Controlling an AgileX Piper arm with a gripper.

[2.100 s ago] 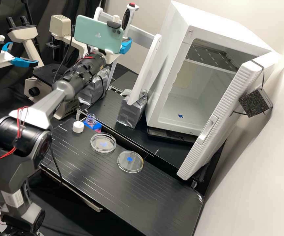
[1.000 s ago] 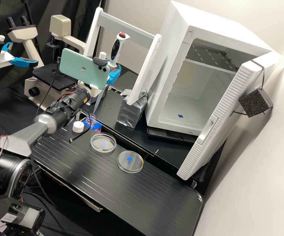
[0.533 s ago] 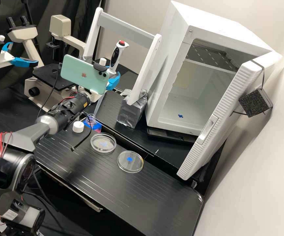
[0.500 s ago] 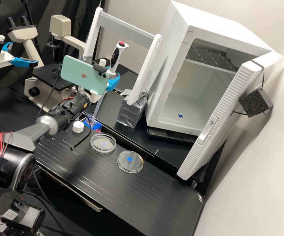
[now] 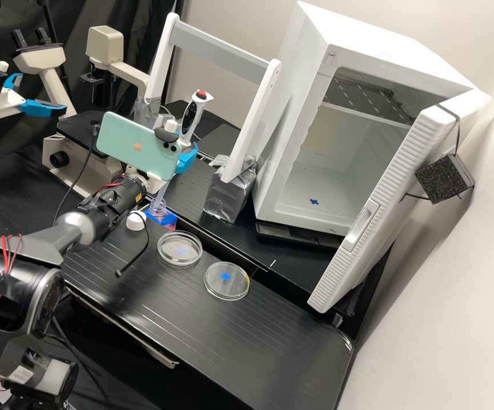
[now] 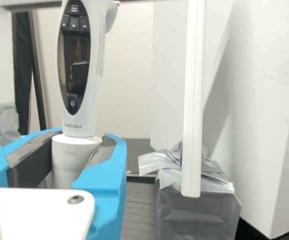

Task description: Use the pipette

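Beyond the phone in the high view, the gripper (image 5: 186, 160) holds the white pipette (image 5: 194, 118), which has a red top and leans slightly. The pipette's clear lower end runs down to the mouth of the small bottle (image 5: 160, 216) with pink liquid; how deep the tip sits I cannot tell. The wrist view has the gripper (image 6: 81, 146) shut on the pipette (image 6: 82, 118), its dark-padded blue fingers around the collar below the dark display. A white cap (image 5: 135, 220) lies beside the bottle. Two clear dishes, one (image 5: 179, 249) nearer the bottle and another (image 5: 227, 281), rest on the bench.
A white frame (image 5: 218, 49) with foil-wrapped feet stands behind the bench, next to an open white incubator (image 5: 315, 210). A microscope (image 5: 81, 156) is at the left, near a second arm's blue gripper (image 5: 43, 107). A black cable (image 5: 144, 242) hangs over the bench.
Over these two seconds the gripper has come down and leftward with the pipette, most recently lowering further, so the tip now meets the bottle's mouth. The bottle and dishes stay put.
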